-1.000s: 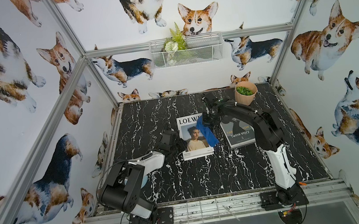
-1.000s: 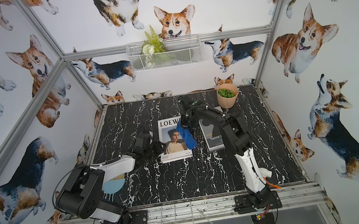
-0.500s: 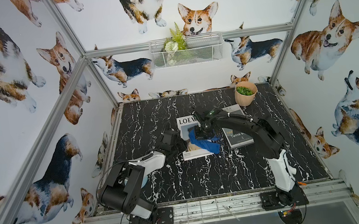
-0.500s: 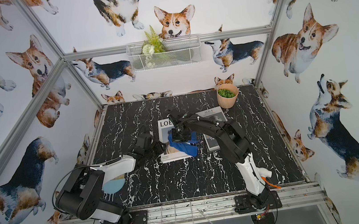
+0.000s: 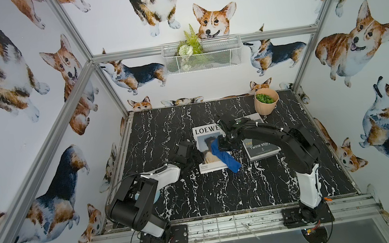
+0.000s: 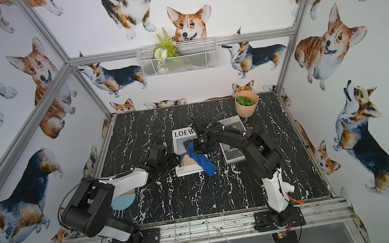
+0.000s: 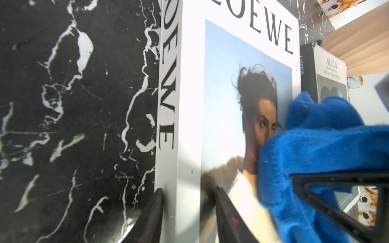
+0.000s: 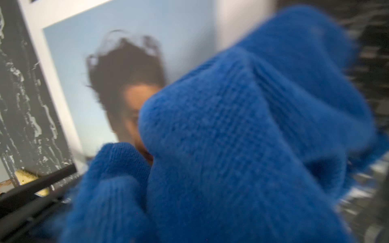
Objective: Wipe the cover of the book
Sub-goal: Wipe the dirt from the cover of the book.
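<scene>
the book [image 5: 208,157] lies flat mid-frame on the tabletop [image 5: 210,196]. my left claw [image 7: 187,202] pinches its left edge. my right claw [image 5: 220,144] is clamped on a blue cloth [image 5: 227,158] draped over the cover's right side.

The left arm [image 5: 162,175] lies low from its base at 7 o'clock, its gripper [image 5: 197,155] clamped on the book's [image 5: 206,132] 9 o'clock edge. The right arm [image 5: 278,134] arches in from 5 o'clock, elbow high, its gripper [image 5: 219,144] pinching the blue cloth [image 5: 227,159], jaws tight together.
</scene>
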Controlling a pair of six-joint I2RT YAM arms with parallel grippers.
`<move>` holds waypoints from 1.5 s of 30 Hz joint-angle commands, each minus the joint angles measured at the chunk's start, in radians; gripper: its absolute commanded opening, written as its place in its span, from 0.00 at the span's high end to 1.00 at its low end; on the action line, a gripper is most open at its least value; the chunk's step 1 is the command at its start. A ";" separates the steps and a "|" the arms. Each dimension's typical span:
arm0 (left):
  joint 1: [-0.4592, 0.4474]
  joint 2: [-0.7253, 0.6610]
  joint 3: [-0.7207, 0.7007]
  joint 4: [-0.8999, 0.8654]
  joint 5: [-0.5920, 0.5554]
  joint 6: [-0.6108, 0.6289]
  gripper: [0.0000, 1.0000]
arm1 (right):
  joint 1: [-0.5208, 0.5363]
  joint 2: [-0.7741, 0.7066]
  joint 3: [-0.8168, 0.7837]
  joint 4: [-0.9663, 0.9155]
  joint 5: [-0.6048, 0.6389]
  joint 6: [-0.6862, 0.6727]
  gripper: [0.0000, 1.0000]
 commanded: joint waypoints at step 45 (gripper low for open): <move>-0.012 0.000 0.000 -0.193 -0.005 0.033 0.80 | 0.172 0.157 0.152 -0.088 0.008 0.070 1.00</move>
